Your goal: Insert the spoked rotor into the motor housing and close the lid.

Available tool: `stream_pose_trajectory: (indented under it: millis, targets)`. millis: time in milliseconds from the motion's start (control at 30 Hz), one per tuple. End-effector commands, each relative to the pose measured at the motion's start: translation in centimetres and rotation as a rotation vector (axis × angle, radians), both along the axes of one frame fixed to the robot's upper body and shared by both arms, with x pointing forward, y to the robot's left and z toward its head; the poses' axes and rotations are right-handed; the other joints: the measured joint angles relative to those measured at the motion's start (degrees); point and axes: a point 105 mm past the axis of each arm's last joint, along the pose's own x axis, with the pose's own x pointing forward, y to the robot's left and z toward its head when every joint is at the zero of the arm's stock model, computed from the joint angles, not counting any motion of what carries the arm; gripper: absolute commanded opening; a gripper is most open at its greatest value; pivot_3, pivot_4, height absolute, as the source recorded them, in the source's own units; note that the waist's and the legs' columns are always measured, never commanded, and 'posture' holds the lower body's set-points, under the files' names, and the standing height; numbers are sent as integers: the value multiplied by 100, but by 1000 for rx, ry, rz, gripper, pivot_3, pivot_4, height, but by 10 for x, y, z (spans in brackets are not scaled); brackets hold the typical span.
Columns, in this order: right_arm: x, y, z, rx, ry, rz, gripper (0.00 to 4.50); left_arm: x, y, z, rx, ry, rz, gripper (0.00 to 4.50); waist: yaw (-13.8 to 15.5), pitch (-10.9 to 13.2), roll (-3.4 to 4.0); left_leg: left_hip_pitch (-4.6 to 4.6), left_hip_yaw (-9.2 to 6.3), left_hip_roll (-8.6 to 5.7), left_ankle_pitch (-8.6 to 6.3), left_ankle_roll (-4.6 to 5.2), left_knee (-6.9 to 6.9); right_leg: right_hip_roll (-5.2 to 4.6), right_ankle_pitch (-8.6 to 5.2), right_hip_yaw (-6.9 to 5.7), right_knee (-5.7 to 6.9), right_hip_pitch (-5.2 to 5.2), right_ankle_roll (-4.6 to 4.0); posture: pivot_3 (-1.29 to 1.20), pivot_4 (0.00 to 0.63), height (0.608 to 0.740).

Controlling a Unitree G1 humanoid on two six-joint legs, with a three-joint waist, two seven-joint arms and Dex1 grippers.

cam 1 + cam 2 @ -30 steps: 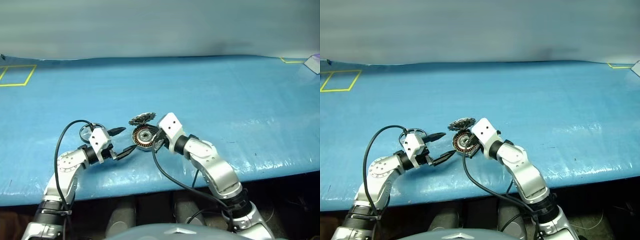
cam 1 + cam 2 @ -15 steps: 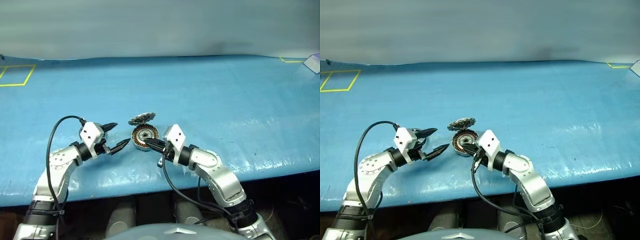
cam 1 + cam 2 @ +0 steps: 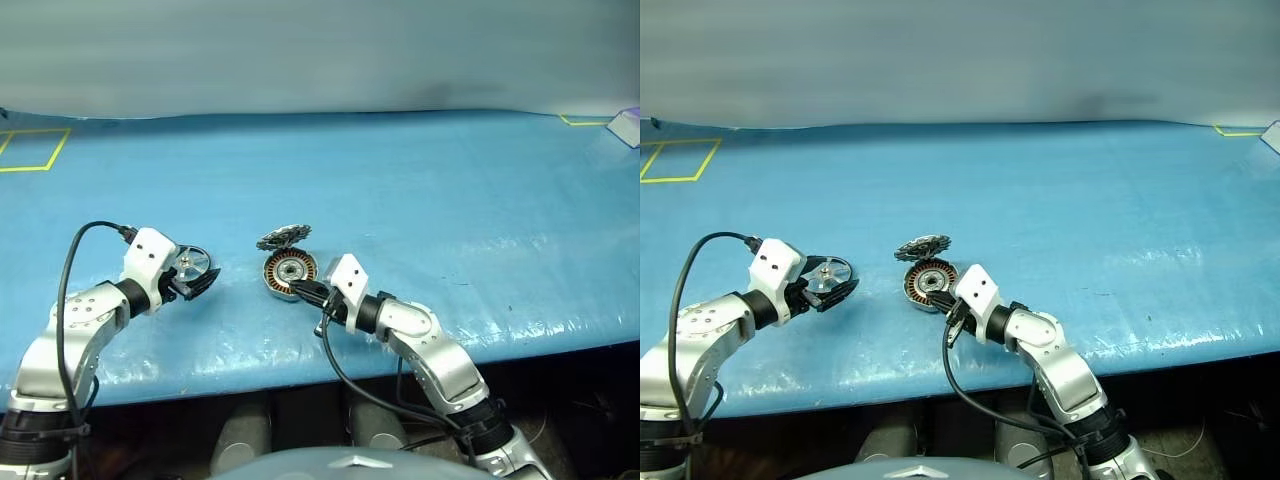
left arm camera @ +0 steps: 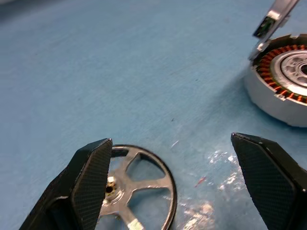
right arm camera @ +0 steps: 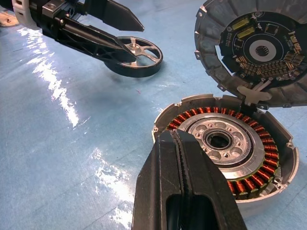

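Note:
The motor housing (image 3: 290,272) lies on the blue table, its copper windings ringing a silver hub (image 5: 221,141). Its lid (image 5: 259,48) stands open on a hinge at the housing's far side, with a circuit board inside it. To the housing's left the spoked rotor (image 3: 190,264) lies flat, silvery with a dark rim (image 4: 136,189). My left gripper (image 4: 170,141) is open, its fingers straddling the rotor's near side without holding it. At the housing's near rim is the tip of my right gripper (image 5: 175,136), which is shut with nothing in it.
Blue sheeting covers the table (image 3: 420,190). A yellow taped square (image 3: 30,150) marks the far left corner, and more yellow tape (image 3: 585,121) and a pale object (image 3: 628,127) sit at the far right. The table's front edge (image 3: 250,375) runs just below both arms.
My left gripper swung left, away from the housing, and tipped down over the rotor. My right gripper sank and drew back from over the housing to its near rim.

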Motion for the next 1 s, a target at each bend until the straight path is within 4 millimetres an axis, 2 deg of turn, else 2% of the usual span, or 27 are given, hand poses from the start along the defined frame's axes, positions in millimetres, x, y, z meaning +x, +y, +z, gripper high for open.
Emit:
stream_pose_trajectory:
  millis: [33,100,233,333,400,567,700,1000]
  targets:
    - [-1,8,12,28,-55,17,0,4,6,22,65,-36,57,3699,3,2,-2,0,0,0,0,-3,0,0,0,0,0,0,0,0,150,740]
    - [-1,10,12,28,-56,18,0,6,8,29,92,-35,75,3100,5,4,-7,0,-2,-1,2,-15,1,4,0,-2,1,0,0,0,150,740]
    - [-1,13,12,31,-59,19,0,10,5,42,130,-33,54,3100,6,7,-10,0,-3,1,5,-28,1,7,0,-4,3,0,-1,0,150,740]
    - [-1,15,12,33,-61,19,0,13,20,47,246,-8,71,3100,-12,7,-11,0,-2,1,6,-33,-2,10,-1,-3,4,-3,-2,0,150,740]
    - [-1,16,12,35,-63,16,0,16,24,50,259,5,85,3100,-15,9,-9,-1,0,3,6,-35,-8,12,-2,0,6,-9,-4,0,150,740]
    - [-2,16,11,29,-62,20,0,11,20,39,345,103,16,3100,-4,10,-12,-2,1,3,5,-39,-12,13,-2,0,6,-13,-5,0,150,740]
    - [-5,16,10,15,-61,31,0,4,26,31,416,162,-11,3100,-17,11,-13,-3,3,5,4,-40,-14,15,-3,2,6,-17,-7,0,150,740]
    - [-9,16,10,8,-56,44,0,8,28,16,466,194,-30,3100,-2,11,-14,-3,4,6,4,-40,-12,16,-4,2,8,-17,-9,0,150,740]
